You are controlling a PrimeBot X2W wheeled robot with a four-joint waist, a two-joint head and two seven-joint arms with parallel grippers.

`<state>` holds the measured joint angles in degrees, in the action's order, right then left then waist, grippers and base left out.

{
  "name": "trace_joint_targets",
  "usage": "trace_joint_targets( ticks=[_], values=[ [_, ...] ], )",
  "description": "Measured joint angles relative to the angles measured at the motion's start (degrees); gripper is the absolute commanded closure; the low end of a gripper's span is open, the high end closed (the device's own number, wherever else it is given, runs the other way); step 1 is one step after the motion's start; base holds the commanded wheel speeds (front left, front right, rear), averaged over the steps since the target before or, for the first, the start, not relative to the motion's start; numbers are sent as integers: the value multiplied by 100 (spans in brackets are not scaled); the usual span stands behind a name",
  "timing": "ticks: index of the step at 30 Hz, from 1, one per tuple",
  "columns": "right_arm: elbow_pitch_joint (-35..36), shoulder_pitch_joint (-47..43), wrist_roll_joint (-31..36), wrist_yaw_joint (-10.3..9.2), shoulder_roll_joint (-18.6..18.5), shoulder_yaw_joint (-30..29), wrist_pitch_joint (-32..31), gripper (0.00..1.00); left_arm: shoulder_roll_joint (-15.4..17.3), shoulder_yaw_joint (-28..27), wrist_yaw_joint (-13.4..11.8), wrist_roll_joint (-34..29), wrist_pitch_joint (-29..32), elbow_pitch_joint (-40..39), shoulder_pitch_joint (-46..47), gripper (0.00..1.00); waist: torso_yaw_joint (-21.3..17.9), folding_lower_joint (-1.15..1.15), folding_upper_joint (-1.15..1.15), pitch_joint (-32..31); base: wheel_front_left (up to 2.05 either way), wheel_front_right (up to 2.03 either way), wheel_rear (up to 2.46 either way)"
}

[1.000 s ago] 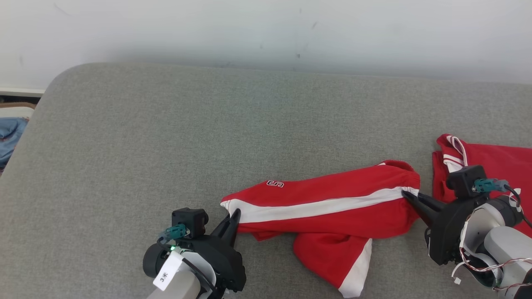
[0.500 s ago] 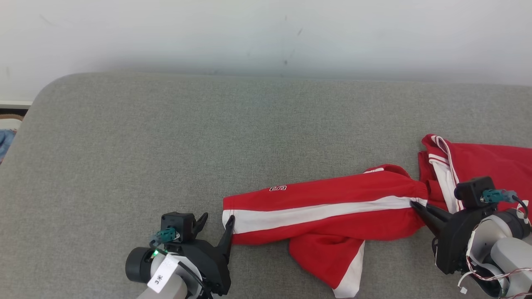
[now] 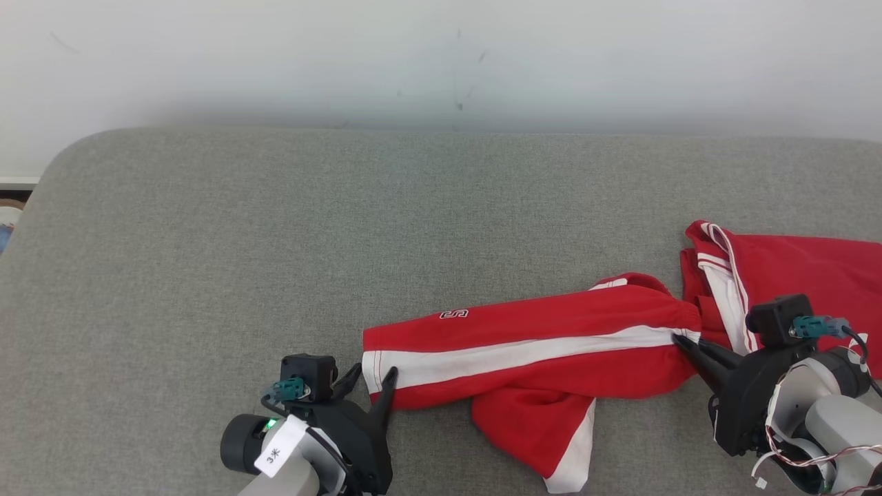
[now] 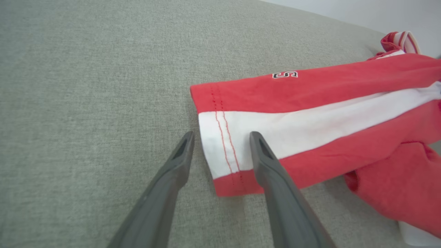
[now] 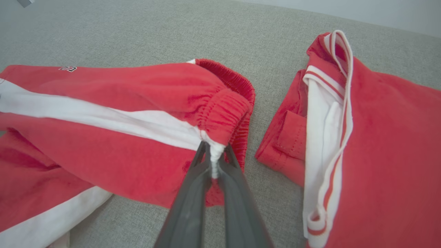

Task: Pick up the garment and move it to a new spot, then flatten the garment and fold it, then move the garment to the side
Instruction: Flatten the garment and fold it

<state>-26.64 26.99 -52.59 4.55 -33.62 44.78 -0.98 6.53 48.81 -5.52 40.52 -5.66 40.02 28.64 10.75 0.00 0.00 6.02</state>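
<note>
Change since a second ago: left gripper [image 3: 375, 372] was clamped on the leg hem and now has its fingers apart, with the hem released.
Left fingers: spread either side of the hem [image 4: 220, 155] corner, one over the white stripe, one over bare cushion [image 3: 275, 241]; contact with the cloth cannot be confirmed.
Right gripper [image 5: 213, 151]: fingers pinched on the waistband [image 5: 224, 106] at the stripe's end.
Garment [image 3: 524, 337] location: laid out along the near part of the cushion, between the two grippers.
Adjacent item: second red piece [image 3: 799, 269] just beside the waistband, not touching.
Progress (judged): relocation done and flattening partly done. The upper leg is straight, the lower leg [image 3: 537, 427] is still bunched, and the fold and the move aside are outstanding.
</note>
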Motion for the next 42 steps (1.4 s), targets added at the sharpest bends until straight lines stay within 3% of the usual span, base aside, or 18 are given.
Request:
trace_joint_targets(
  ticks=[1,10,18,23,28,32,34,36,38,42],
  values=[
    [-1,1,0,0,0,1,1,100,-2,-7,1,4,14,3,0,100,-6,0,0,-2,0,0,0],
    [-100,-16,-8,25,40,-9,143,100,57,-14,42,26,-20,-16,-9,100,-38,0,0,-64,0,0,0],
    [154,-233,-254,51,287,-30,207,100,470,-187,59,121,-160,-433,-399,100,-202,0,0,-217,0,0,0],
    [332,47,-444,101,469,-71,13,100,812,-270,392,226,88,-708,-57,100,-400,0,-1,-123,0,0,0],
    [176,1259,-733,109,737,-344,-478,100,1099,-703,831,532,634,-748,1202,100,-545,1,0,177,0,0,0],
    [-326,2621,-923,71,1319,-492,-960,100,1413,-946,909,557,1102,-544,2470,100,-656,2,0,471,0,0,0],
    [-639,3516,-770,-77,1551,-603,-1035,100,1534,-1034,898,407,1236,-460,3171,100,-710,2,1,629,0,0,0],
    [-945,4471,-726,-302,1793,-977,-854,100,1599,-1189,907,318,1334,-358,3891,100,-758,2,1,791,0,0,0],
    [-1066,5330,-680,-376,1911,-1299,-544,100,1657,-1377,899,278,1365,-290,4604,100,-799,2,1,956,0,0,0],
    [-858,5859,-622,-259,1795,-1527,2,100,1606,-1505,837,22,1090,-616,5415,100,-822,2,0,1383,0,0,0]
  ],
)
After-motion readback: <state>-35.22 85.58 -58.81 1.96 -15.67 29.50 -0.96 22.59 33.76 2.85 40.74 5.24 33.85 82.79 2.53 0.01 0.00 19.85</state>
